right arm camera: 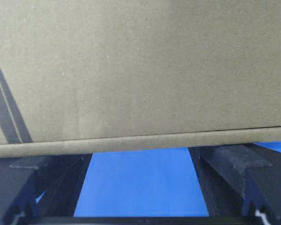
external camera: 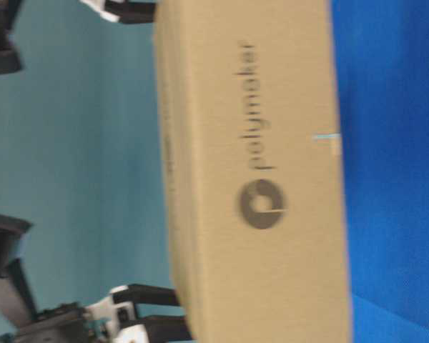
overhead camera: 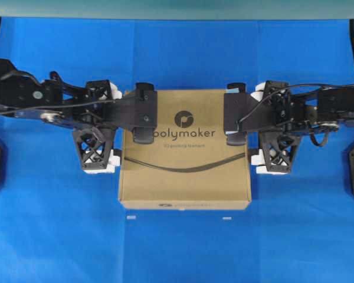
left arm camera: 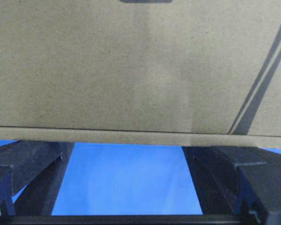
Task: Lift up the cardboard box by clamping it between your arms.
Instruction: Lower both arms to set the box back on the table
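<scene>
Cardboard box (overhead camera: 184, 171) is held up flat — wordmark reading left-to-right.

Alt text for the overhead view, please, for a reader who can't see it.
A tan cardboard box printed "polymaker" is held up above a blue cloth, with two black robot arms reaching in from either side. The left gripper and right gripper, both open, sit over the box's left and right edges.
</scene>
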Available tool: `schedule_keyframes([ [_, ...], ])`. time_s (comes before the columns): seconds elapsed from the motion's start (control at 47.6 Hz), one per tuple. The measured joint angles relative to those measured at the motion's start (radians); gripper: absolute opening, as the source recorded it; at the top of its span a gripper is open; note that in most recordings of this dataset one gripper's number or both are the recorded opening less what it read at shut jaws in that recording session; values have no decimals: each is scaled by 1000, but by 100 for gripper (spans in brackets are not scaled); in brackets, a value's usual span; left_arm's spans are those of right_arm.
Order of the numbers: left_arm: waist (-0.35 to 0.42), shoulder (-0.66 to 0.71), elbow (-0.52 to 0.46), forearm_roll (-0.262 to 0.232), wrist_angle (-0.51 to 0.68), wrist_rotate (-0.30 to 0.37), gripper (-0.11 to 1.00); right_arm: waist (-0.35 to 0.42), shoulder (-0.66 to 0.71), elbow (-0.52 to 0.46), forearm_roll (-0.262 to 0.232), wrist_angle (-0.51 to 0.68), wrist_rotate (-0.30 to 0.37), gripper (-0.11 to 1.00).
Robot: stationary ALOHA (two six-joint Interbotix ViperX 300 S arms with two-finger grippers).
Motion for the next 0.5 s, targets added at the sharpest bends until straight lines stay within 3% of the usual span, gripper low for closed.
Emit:
schedule_keyframes([
  [0.505,-2,91,110,0,-178,-3,86,-8,150,84,-14,-210,-20,99],
])
